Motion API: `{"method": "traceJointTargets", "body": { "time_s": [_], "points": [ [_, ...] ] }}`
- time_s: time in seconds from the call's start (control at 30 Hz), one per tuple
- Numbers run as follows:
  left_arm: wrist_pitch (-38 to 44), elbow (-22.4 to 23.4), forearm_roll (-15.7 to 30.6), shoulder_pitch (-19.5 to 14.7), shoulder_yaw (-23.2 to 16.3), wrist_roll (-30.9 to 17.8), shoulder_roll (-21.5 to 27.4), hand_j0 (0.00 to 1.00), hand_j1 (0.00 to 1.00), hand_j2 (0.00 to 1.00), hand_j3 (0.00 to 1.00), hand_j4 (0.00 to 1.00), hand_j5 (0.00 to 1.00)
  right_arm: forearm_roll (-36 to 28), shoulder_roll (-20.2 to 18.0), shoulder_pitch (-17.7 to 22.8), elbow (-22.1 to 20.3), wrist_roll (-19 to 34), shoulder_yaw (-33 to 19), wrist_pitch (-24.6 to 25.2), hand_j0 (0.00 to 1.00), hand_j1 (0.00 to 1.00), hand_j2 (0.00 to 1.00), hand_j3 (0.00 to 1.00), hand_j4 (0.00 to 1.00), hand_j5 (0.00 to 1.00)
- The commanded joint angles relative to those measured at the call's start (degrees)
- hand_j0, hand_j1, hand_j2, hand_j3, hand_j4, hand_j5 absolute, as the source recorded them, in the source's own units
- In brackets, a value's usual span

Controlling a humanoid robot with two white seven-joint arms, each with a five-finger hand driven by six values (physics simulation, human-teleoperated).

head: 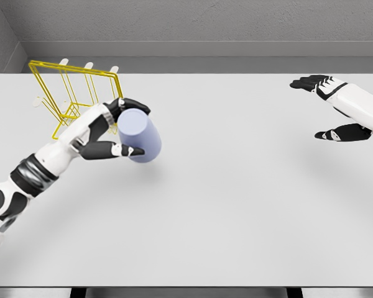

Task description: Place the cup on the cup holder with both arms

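1. We see the table (236, 217) filling the frame.
2. The cup holder (71, 93), a yellow wire rack, sits upper left, just up-left of our load.
3. Left robot hand (115, 127) is clamped around the cup (140, 136), long axis tilted toward lower right.
4. Right robot hand (336, 112), fingers spread and holding nothing, waits far right, well apart.

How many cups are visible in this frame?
1. The cup is gripped by the left hand, beside the yellow cup holder at the table's far left.
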Motion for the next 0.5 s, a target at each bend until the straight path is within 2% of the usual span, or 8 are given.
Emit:
{"method": "traceJointTargets", "body": {
  "time_s": [0.0,0.47],
  "points": [
    [-0.8,0.0,0.3,0.0,0.6,0.0,0.6,0.63,0.63,0.63,0.63,0.63,0.63,-0.4,0.0,0.0,0.0,0.0,0.0,0.2,1.00,1.00,1.00,1.00,1.00,1.00],
    [-0.8,0.0,3.0,0.1,5.6,0.0,3.2,0.64,0.64,0.64,0.64,0.64,0.64,-0.4,0.0,0.0,0.0,0.0,0.0,0.2,1.00,1.00,1.00,1.00,1.00,1.00]
  ]
}}
